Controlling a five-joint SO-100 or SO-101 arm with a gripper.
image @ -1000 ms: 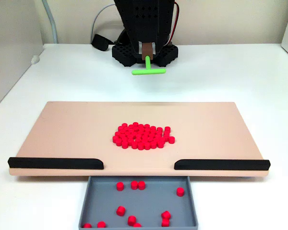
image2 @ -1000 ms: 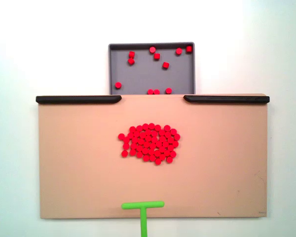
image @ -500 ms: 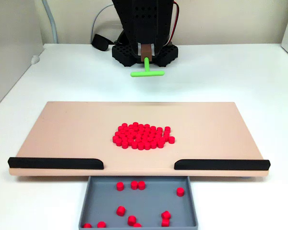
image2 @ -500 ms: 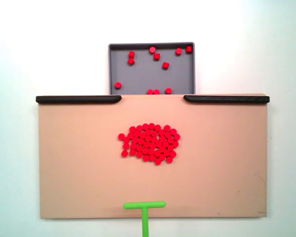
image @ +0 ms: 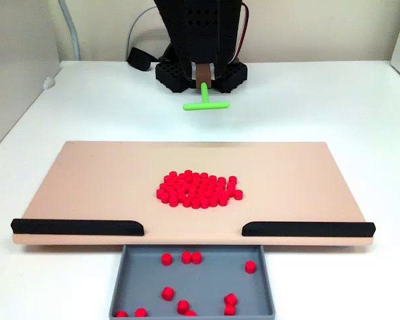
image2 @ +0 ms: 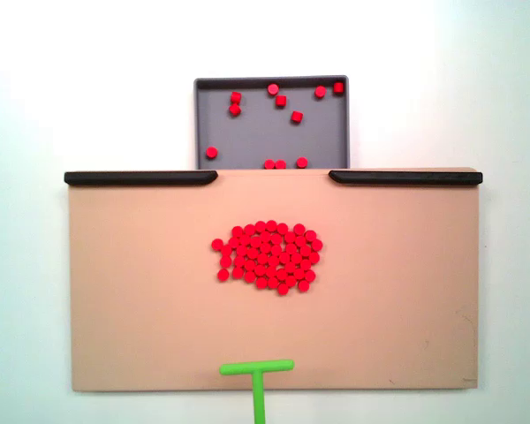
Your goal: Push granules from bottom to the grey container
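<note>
A dense patch of red granules [image: 199,190] lies in the middle of the tan board [image: 107,187]; it shows again in the top-down fixed view [image2: 267,257]. Several loose granules rest inside the grey container [image: 207,287], which sits against the board's edge between two black strips [image2: 247,132]. My gripper [image: 204,75] hangs from the black arm behind the board and is shut on a green T-shaped stick [image: 205,105]. The stick's crossbar [image2: 257,366] hovers over the board edge farthest from the container, well short of the pile.
Two black strips [image: 77,227] [image: 307,229] line the board's container-side edge, leaving a gap over the tray. The arm's black base [image: 200,77] and cables stand on the white table behind the board. A wall panel borders the left side.
The green stick has wobbled a few pixels sideways and dipped slightly toward the board. The granules have not moved.
</note>
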